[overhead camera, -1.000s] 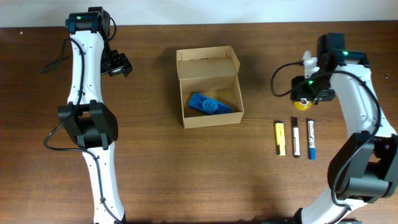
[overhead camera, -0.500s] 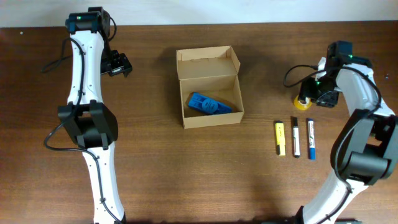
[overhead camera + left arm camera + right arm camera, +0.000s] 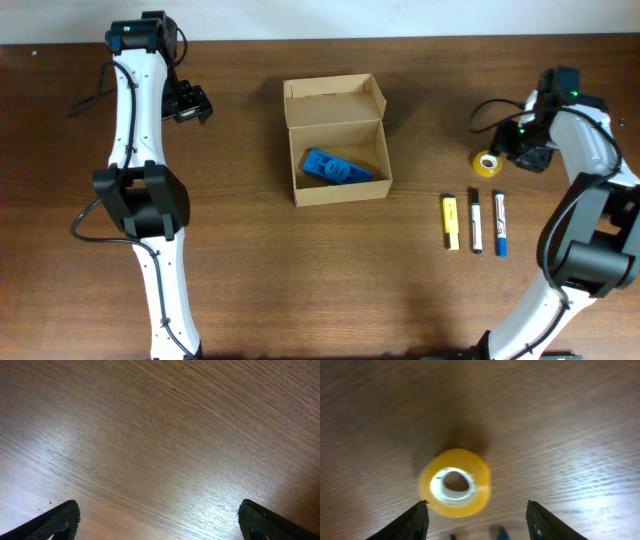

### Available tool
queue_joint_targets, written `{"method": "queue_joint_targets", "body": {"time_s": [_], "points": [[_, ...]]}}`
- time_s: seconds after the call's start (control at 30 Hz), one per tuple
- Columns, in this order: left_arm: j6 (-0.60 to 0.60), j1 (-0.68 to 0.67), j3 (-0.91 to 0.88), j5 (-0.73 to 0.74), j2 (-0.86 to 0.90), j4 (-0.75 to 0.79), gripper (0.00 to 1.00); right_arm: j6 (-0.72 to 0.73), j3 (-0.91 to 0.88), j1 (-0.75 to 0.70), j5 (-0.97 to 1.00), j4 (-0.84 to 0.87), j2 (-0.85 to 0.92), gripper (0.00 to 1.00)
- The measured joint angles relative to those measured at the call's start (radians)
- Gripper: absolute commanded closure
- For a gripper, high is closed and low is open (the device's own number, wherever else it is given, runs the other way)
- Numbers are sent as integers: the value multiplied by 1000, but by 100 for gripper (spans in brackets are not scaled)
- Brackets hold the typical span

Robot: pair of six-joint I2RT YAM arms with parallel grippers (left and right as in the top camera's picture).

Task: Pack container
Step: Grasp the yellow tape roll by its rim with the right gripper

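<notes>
The tan cardboard container (image 3: 337,140) stands open at the table's middle, its flap lid up at the back, with a flat blue plastic item (image 3: 334,169) inside. A yellow tape roll (image 3: 487,164) lies flat on the table to the right; it also shows in the right wrist view (image 3: 454,483). My right gripper (image 3: 530,152) is open beside the roll, its fingers (image 3: 477,520) wide apart and clear of it. Three markers, yellow (image 3: 451,221), black (image 3: 476,220) and blue (image 3: 499,223), lie side by side in front of the roll. My left gripper (image 3: 190,103) is open over bare wood (image 3: 160,520).
The table's back edge runs just behind the right arm and under the left one. The left arm's base (image 3: 140,200) stands at the left and the right arm's base (image 3: 590,260) at the front edge, right of the middle. Cables hang by both wrists.
My right gripper has moved right and off the tape roll, which now lies uncovered on the table. The left arm has not moved.
</notes>
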Motion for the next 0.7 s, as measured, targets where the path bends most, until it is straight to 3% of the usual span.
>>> {"method": "queue_joint_targets", "body": {"time_s": [0.7], "points": [[0,0,0,0,0,0,0,16,-39,-12,-4,-10,47,51]]}}
